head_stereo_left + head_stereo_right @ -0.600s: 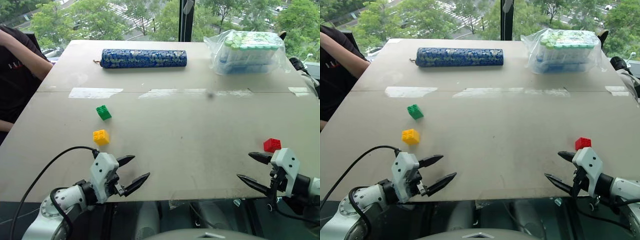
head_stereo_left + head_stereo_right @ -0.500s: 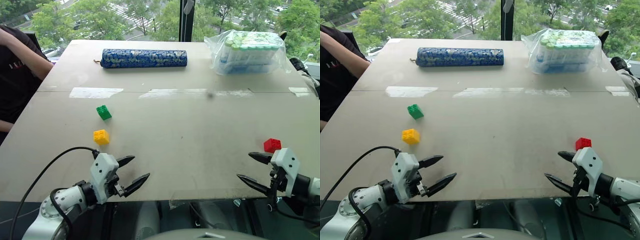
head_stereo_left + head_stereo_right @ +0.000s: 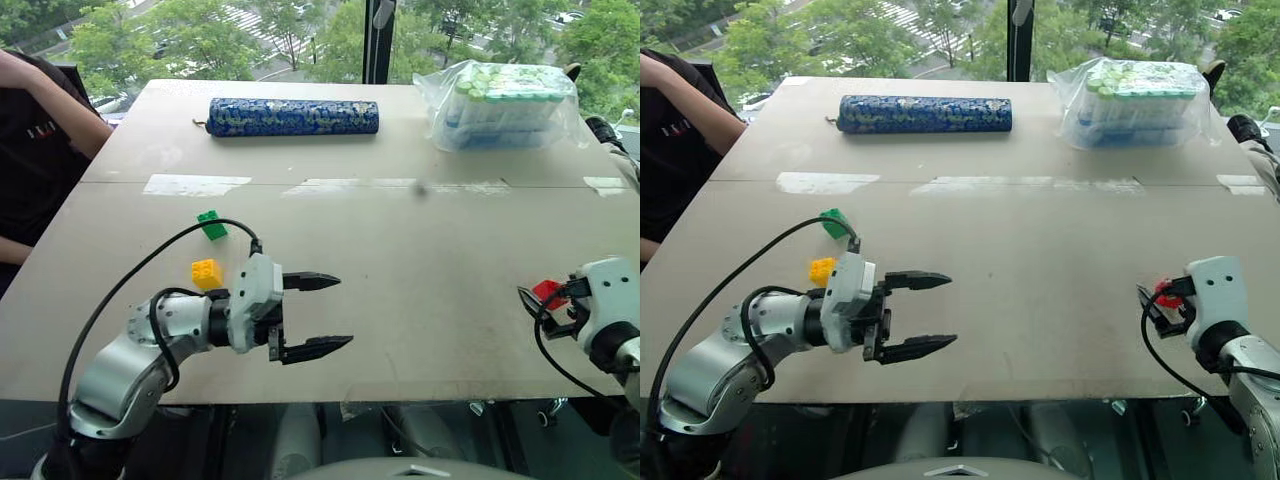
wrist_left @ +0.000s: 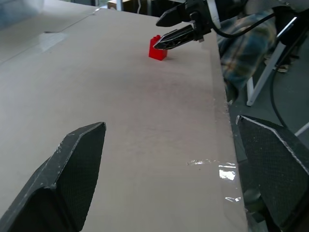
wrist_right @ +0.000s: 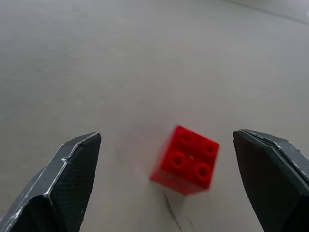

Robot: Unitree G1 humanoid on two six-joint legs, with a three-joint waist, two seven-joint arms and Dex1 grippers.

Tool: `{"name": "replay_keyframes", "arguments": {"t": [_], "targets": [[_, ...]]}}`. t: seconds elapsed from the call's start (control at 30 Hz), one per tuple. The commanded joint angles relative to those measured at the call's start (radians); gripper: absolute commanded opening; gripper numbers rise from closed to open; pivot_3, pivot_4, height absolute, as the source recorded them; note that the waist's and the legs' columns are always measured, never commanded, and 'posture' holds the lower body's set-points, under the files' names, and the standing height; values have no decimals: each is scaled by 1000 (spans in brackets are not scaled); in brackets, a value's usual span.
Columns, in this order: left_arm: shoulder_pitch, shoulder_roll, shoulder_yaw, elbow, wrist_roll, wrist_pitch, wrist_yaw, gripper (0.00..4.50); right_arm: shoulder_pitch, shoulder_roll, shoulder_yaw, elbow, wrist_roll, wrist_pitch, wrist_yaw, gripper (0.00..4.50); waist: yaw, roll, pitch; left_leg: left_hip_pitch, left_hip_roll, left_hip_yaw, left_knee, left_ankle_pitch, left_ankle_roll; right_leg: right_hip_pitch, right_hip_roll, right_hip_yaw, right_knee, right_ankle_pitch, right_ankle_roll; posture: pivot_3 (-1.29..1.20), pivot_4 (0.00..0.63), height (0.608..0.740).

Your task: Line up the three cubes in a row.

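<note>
Between my right gripper (image 5: 166, 179)'s wide-spread fingers sits the red cube (image 5: 186, 159), untouched near the table (image 3: 420, 250)'s right edge. It looks light, rigid and slick; I'd pinch its flat sides. Left gripper (image 3: 315, 315) gapes empty; yellow cube (image 3: 206, 272) and green cube (image 3: 211, 224) lie far left.

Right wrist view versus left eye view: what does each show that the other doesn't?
Only the right wrist view shows the four studs on top of the red cube, lying free on the table between the open right gripper.

Only the left eye view shows the green cube, the yellow cube, the open left gripper, the blue roll and the bagged box.

Both show the red cube and the tabletop.
</note>
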Motion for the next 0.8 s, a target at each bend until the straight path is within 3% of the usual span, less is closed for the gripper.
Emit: {"name": "replay_keyframes", "arguments": {"t": [0.03, 0.4, 0.53, 0.67, 0.8], "targets": [[-19, 6, -25, 17, 9, -28, -45, 4441, -42, 37, -68, -39, 45, 118, -35, 4500, -3, 1, 0, 0, 0, 0, 0, 0, 0, 0, 0, 0, 0, 0, 0, 0, 150, 740], [18, -1, -22, 19, 32, -64, -57, 4441, -275, 119, -52, 98, 4, 300, -155, 4500, -2, 2, 0, -1, 0, 0, 0, 0, 0, 0, 0, 0, 0, 0, 0, 0, 150, 740], [43, -6, -11, 16, 31, -79, -44, 4500, -315, 116, -38, 134, -9, 329, -162, 3301, -2, 2, 0, -1, 0, 0, -1, 0, 0, 0, 0, 0, -1, 0, 0, 0, 150, 740], [63, -8, -5, -8, 27, -73, -16, 4500, -334, 93, -9, 133, -9, 359, -143, 1410, -2, 2, 0, 0, 0, 0, -1, 0, 0, 0, -1, -1, 0, 0, 0, 0, 150, 740], [79, -10, 12, -26, 16, -67, 18, 4500, -340, 17, 57, 110, 58, 225, 25, 1350, -4, 2, 0, 0, 0, 0, -1, 0, 0, 0, -1, 0, 0, 0, 0, 0, 150, 740]]}}
